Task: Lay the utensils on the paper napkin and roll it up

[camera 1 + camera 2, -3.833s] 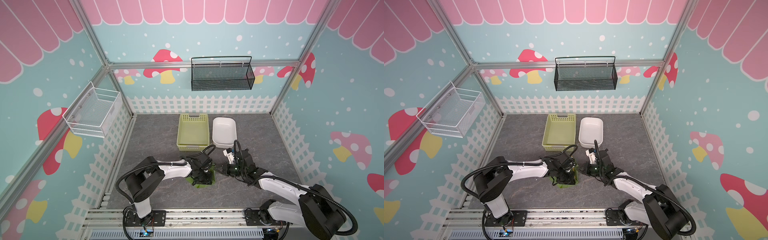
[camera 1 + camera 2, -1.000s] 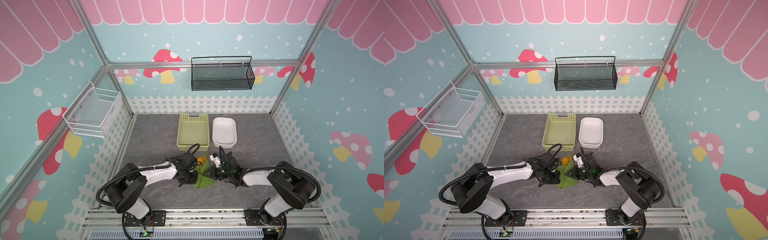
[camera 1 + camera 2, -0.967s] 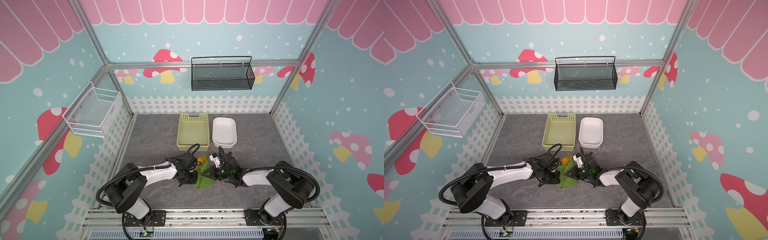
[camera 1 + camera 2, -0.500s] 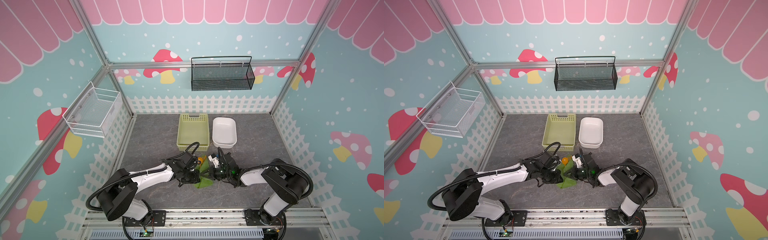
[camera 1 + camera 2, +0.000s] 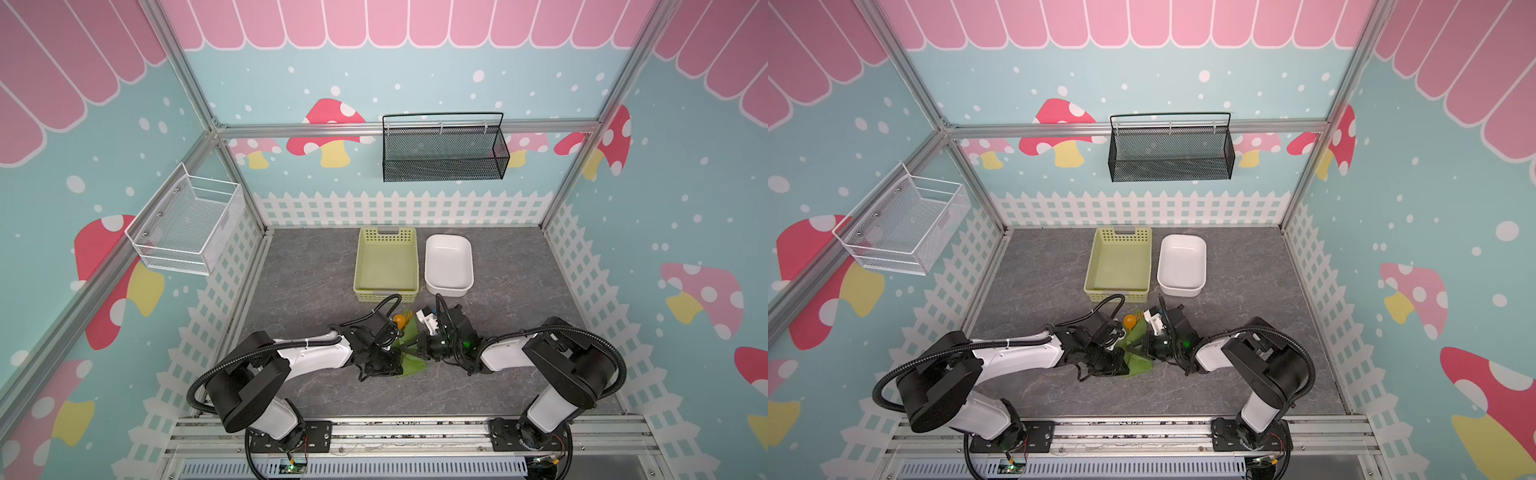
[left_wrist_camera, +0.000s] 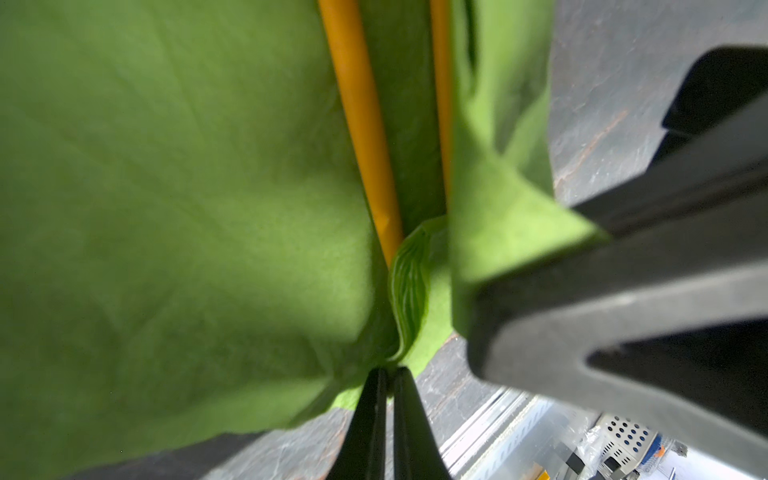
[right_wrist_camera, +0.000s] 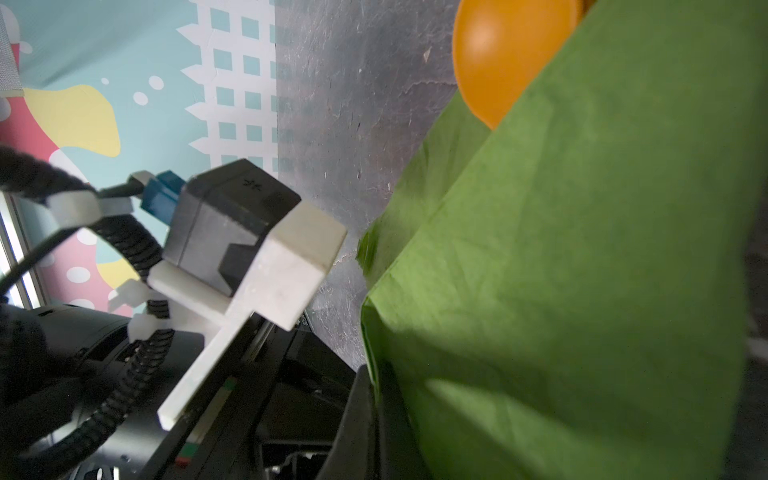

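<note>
**NAPKIN FOLDED UP AROUND UTENSILS, BOTH GRIPPERS CLAMPED ON THE PAPER**

**Location of the work.** The paper napkin (image 5: 411, 365) is on the grey table (image 5: 307, 270) at front centre, between the two arms. It is near the front wall of the yellow-green basket (image 5: 386, 294) and the white dish (image 5: 449, 287), and apart from both. In both top views the sheet is bunched and raised along its sides, not spread flat.

**Utensils.** The utensils (image 6: 360, 124) lie on the napkin, inside the fold. The left wrist view shows two orange handles running side by side in a green trough, with paper rising on either side of them. The round bowl of the spoon (image 7: 498, 54) projects past the napkin's edge on the basket side. The other pieces are mostly covered, so fork and knife cannot be told apart.

**Left gripper.** The left gripper (image 6: 386, 386) has its fingers drawn almost together. A gathered pleat of the napkin's edge runs down into the narrow slot between them, so the paper is pinched there.

**Right gripper.** The right gripper (image 7: 372, 399) is fully closed, with the napkin's folded edge caught at its tips. In the left wrist view one of its fingers (image 6: 623, 270) holds a turned-over corner of the sheet just beside the handles. The two grippers face each other across the napkin, close together.
</note>
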Robot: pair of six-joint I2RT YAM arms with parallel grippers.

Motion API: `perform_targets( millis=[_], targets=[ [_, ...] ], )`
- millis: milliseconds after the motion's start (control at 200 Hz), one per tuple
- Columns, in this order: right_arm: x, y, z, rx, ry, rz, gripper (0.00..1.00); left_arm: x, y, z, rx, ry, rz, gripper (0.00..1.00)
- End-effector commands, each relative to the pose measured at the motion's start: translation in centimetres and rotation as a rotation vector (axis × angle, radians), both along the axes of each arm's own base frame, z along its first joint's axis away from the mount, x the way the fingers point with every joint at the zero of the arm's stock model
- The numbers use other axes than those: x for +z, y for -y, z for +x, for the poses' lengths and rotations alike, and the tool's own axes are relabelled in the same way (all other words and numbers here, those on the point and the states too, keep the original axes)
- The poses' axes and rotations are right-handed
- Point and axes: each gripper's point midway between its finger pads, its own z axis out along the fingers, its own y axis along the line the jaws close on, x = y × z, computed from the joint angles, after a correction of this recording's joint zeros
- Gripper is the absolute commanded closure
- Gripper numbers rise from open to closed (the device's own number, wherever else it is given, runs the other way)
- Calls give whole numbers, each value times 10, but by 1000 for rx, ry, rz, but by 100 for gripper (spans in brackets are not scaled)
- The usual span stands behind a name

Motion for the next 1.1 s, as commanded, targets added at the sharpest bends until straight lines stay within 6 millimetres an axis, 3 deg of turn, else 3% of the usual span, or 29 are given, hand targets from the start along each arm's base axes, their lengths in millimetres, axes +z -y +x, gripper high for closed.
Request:
perform_targets(
  millis=[0,620,1096],
  targets=[
    [-1,0,-4,2,-12,9,100,-8,-4,6,39,6,29,90],
    [-5,-8,-9,37,-30,36,100,-19,-11,11,63,-9,60,90],
    [-20,-8,-16,55,-66,31,100,-22,-12,11,61,-12,67,91]
  ],
)
